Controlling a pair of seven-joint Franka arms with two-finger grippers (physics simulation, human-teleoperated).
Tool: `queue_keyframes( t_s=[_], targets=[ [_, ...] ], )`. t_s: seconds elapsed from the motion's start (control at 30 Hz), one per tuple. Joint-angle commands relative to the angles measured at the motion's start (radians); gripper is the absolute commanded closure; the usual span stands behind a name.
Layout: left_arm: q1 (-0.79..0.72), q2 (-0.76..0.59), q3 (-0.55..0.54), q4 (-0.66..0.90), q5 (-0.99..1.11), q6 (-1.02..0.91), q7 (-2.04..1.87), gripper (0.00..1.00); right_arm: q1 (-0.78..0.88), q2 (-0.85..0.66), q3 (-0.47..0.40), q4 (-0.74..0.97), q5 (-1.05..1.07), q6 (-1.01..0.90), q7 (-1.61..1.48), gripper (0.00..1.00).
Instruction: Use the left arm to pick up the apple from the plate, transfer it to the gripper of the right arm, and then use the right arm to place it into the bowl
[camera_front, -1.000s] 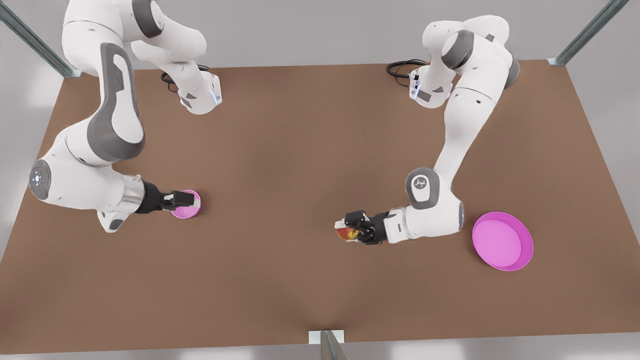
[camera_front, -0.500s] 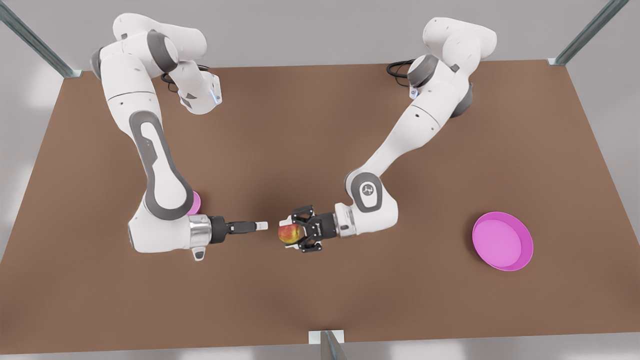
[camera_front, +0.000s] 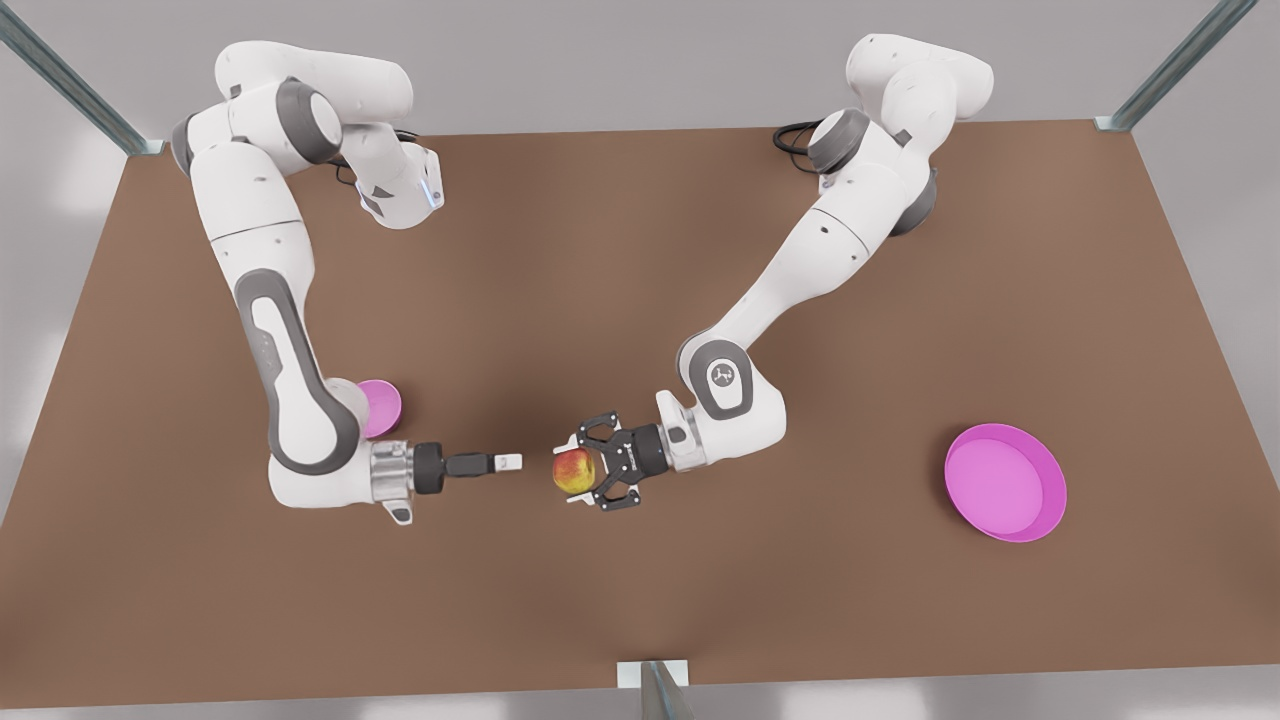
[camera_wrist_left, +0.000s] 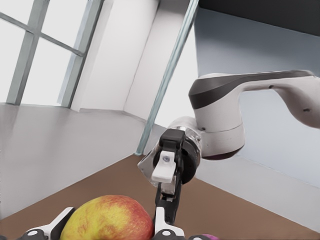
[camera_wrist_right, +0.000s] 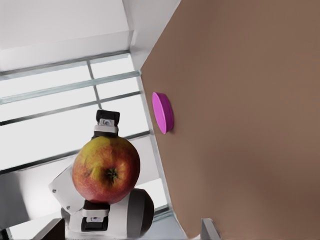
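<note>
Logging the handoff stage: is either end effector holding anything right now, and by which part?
The left end effector holds the apple by its opposite sides, above the table. The right end effector faces it across a gap and holds nothing.

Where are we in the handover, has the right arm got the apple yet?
Not yet. Done: the apple is off the plate, gripped in the left gripper above mid-table. In hand: the right gripper points at the apple with a gap between them; the left wrist view shows its fingers apart. Left: the right arm's grasp, the left's release, then the drop into the bowl.
</note>
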Motion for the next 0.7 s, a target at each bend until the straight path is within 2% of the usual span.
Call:
queue_keyframes(
  t_s=[0.0,0.1,0.2,0.67],
  targets=[
    [-0.001,-0.002,0.0,0.001,0.001,0.003,0.284,0.27,0.001,0.022,0.006,0.028,0.077,-0.072,-0.357,0.0],
    [-0.007,-0.002,0.0,0.001,0.001,0.003,0.284,0.27,0.024,0.085,0.009,0.113,0.073,-0.074,-0.232,0.0],
    [-0.007,-0.002,0.0,0.001,0.001,0.003,0.284,0.27,0.067,0.194,0.006,0.283,0.07,-0.074,-0.186,0.0],
    [-0.007,0.0,-0.002,0.001,-0.001,0.003,0.282,0.27,0.096,0.188,0.016,0.242,0.031,-0.104,-0.162,0.0]
  ],
)
